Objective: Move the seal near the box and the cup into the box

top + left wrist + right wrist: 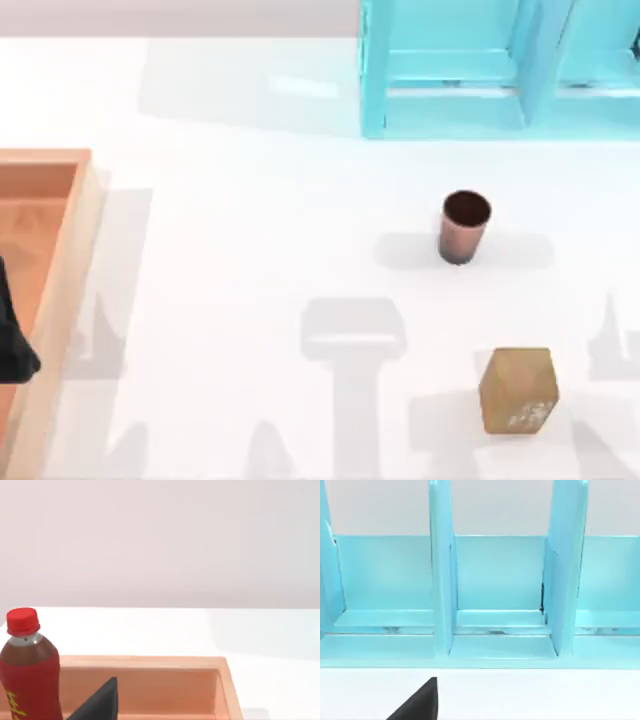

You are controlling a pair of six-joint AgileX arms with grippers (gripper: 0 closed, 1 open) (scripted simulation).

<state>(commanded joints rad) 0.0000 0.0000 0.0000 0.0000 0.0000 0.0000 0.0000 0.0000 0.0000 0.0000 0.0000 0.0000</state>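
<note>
The cup [464, 228], a reddish-brown cylinder with a dark inside, stands upright on the white table right of centre. The seal [517, 390], a tan wooden block with a whitish mark on its front face, stands nearer the front, below and slightly right of the cup. The box [62, 290], a shallow orange-brown tray with lighter rim walls, lies at the left edge. My left gripper [15, 345] hangs as a dark shape over the box, far from both small objects. A dark part of my right gripper [420, 704] faces the shelf.
A cyan shelf frame [470, 70] with upright dividers stands at the back right. In the left wrist view a red-capped cola bottle [27, 680] stands by the box wall [150, 664]. Open white table stretches between the box and the cup.
</note>
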